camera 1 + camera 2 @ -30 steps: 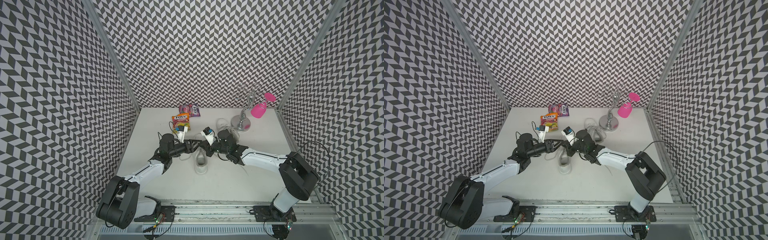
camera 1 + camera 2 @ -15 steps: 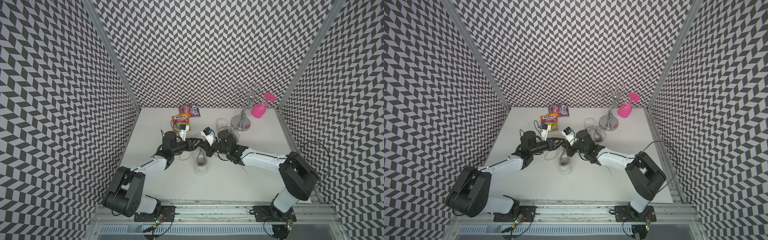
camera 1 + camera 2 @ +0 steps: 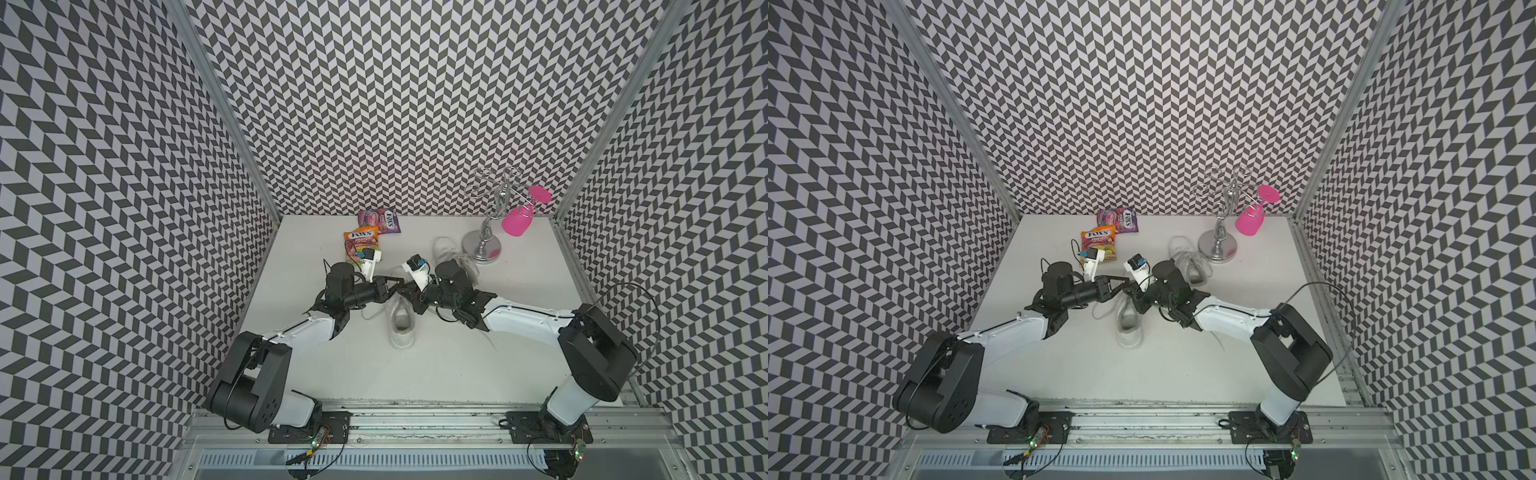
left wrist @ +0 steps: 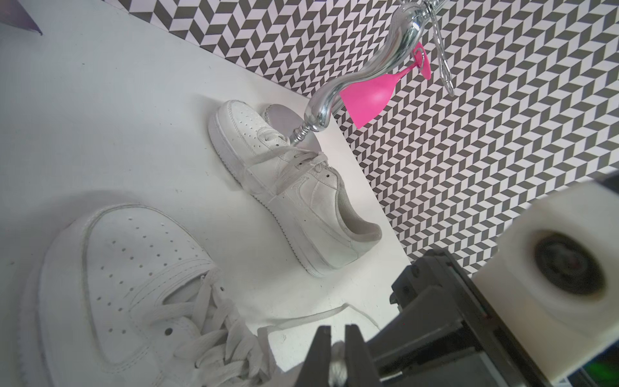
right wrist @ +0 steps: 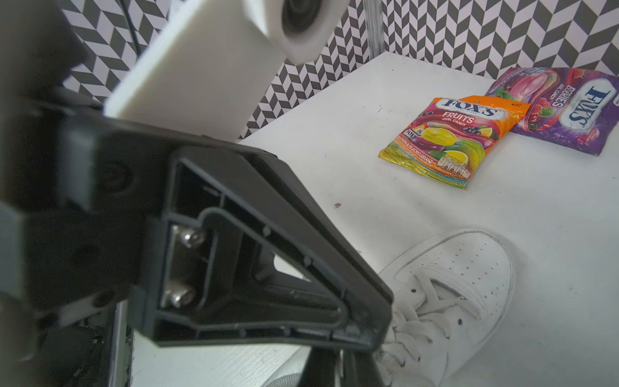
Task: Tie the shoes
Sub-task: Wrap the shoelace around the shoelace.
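In both top views our left hand (image 3: 395, 282) has reached further in than a second ago and meets our right hand (image 3: 409, 289) over the near shoe (image 3: 401, 322) mid-worktop. In the left wrist view its fingers (image 4: 321, 351) are now pinched on a lace (image 4: 336, 363), so we likely have a loop; the other shoe (image 4: 284, 187) sits tied by the stand (image 4: 361, 80). The right wrist view hides whether our right hand grips.

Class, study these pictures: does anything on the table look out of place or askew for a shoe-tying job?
Yes. Two candy bags lie by the back wall, and a chrome stand with a pink glass hanging upside down has no part in tying shoes. The far shoe sits skewed against the stand's base, away from the near shoe.
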Controlling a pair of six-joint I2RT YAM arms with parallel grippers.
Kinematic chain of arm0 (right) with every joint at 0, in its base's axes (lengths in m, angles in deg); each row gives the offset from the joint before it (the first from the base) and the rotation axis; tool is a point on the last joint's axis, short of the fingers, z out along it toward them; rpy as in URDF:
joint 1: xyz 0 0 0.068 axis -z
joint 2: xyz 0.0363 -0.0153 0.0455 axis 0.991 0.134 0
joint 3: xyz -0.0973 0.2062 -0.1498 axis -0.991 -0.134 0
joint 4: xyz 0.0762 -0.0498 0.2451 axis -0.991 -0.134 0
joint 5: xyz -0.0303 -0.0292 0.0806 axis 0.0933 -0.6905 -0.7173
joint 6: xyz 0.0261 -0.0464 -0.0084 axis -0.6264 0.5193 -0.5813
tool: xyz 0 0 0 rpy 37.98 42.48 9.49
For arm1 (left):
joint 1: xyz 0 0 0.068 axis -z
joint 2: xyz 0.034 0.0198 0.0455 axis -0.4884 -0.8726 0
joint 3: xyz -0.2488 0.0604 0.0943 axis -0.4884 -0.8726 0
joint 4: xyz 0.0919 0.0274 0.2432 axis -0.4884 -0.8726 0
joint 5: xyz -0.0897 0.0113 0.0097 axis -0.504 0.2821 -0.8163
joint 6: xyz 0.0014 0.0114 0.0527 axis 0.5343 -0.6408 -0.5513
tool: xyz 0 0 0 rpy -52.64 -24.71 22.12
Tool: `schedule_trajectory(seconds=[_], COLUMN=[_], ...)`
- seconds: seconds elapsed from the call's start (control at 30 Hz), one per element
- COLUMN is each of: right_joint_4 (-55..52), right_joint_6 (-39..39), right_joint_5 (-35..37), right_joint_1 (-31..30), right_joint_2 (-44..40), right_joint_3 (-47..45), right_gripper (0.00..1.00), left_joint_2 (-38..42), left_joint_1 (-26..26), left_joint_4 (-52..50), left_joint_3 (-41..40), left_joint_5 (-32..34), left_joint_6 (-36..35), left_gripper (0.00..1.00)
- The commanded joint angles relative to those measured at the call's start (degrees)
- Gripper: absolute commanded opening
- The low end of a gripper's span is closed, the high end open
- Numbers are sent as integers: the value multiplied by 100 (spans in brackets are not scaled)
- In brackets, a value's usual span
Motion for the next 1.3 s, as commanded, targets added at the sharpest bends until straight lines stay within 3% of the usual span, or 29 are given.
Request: schedule_trajectory(seconds=[0.0, 0.17, 0.3, 0.47, 0.9, 1.27], right_joint_4=[-277, -1146, -1661, -1936, -2338, -2776], right_joint_6=[-63, -475, -876, -1071, -1425, -2067], right_joint_5=[375, 1022, 1567, 1802, 2506, 2646], right_joint_1=[13, 121, 258, 363, 407, 303], right_joint_2=[-409, -1025, -1351, -1133, 76, -549], right_joint_3=[75, -320, -907, -1270, -881, -1564], right_gripper=[28, 51, 60, 63, 69, 63], left_joint_2=[90, 249, 372, 475, 554, 603], left_joint_1=[38, 36, 37, 33, 38, 38], left_joint_4=[20, -44, -233, -435, -502, -507], left_joint_3=[144, 149, 163, 170, 143, 130], left_joint_5=[-114, -73, 31, 164, 178, 196], left_joint_6=[-196, -383, -622, -791, -840, -834], left_gripper=[7, 5, 5, 5, 5, 5])
